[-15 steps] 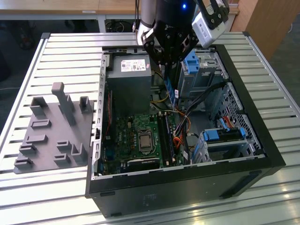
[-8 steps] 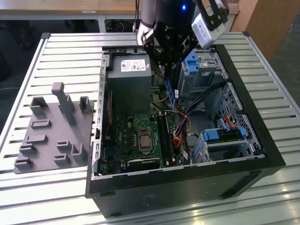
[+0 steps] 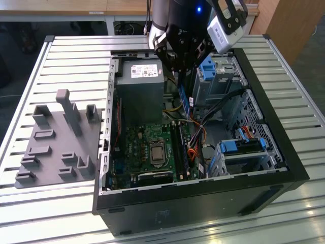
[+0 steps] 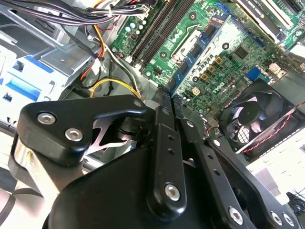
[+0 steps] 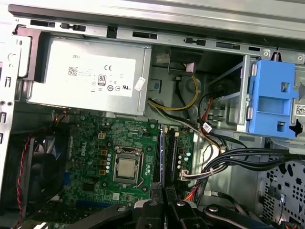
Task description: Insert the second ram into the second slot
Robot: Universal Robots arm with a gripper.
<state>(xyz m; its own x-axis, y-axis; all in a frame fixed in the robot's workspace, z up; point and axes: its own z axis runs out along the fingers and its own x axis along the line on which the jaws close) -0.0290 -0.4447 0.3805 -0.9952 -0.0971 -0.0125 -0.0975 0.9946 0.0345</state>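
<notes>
Alignment decides this step. The pincer pinches the second ram, held on edge above the memory slots, which lie just to the exterior view's right of the processor in the open case. The stick seems parallel to them; it wants a straight descent, both ends pressed evenly.

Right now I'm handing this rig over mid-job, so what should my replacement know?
Tool: shut on the second ram, with the stick hanging down from it.
Position: above the open computer case, over the motherboard, with the ram clear of the memory slots.
Done: ram is in the grasp.
Left: ram not yet seated in the second slot.
</notes>
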